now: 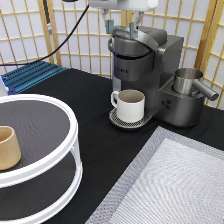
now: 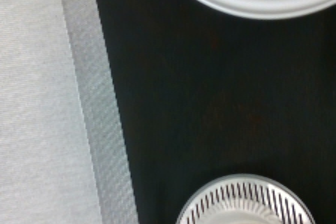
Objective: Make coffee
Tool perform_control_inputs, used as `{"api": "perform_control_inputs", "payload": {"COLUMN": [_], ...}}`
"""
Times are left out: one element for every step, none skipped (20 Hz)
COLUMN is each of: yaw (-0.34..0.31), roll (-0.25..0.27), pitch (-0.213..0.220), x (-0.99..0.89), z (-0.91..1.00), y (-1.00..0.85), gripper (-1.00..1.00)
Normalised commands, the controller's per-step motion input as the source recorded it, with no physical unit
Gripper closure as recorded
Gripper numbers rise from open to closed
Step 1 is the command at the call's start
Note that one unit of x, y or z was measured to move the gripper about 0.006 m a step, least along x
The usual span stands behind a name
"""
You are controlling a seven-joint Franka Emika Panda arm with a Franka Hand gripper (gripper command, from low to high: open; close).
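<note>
**Claw on the coffee machine, mug on the drip tray**

The black bench (image 1: 75, 95) carries everything. At the exterior view's left stands one white two-tier round shelf (image 1: 65, 150) with dark mats, and one tan handleless cup (image 1: 7, 147) sits on its upper tier. A grey woven mat (image 1: 180, 185) fills the exterior view's bottom right. One grey coffee machine (image 1: 150, 75) stands toward the exterior view's top, with one metal milk jug (image 1: 190, 82) on its right side. One white handled mug (image 1: 130, 104) sits on the round slotted drip tray (image 1: 117, 120) under the spout. The claw (image 1: 120, 22) is pressing the machine's lid handle down, its two fingers spread apart with nothing between them.

The coffee pod shows in neither view; I cannot tell where it is.

The wrist view looks straight down and gives what the exterior view does not: the drip tray's slots (image 2: 240, 202) from above, the mat's woven edge (image 2: 97, 125) beside the bare black bench, and a curved white rim (image 2: 262, 9) at one edge. It shows no claw, but part of the white mug.
</note>
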Motion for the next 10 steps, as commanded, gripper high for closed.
{"api": "perform_control_inputs", "payload": {"yaw": [0.000,0.000,0.006,0.010,0.010,0.004,0.000,0.000,0.000,0.000], "roll": [-0.226,-0.239,-0.220,-0.204,-0.176,-0.153,-0.124,-0.088,-0.084,-0.051], "pitch": [0.115,0.119,0.122,0.117,0.120,0.122,0.133,0.124,0.146,0.176], "x": [0.68,0.71,0.70,0.65,0.61,0.60,0.56,0.45,0.49,0.56], "z": [-0.27,-0.22,-0.24,-0.29,-0.35,-0.43,-0.48,-0.53,-0.58,-0.60], "y": [0.32,0.37,0.28,0.19,0.11,0.00,0.00,-0.11,-0.02,-0.12], "gripper": [-1.00,-1.00,-1.00,-1.00,-1.00,-1.00,-1.00,-1.00,-1.00,-1.00]}}
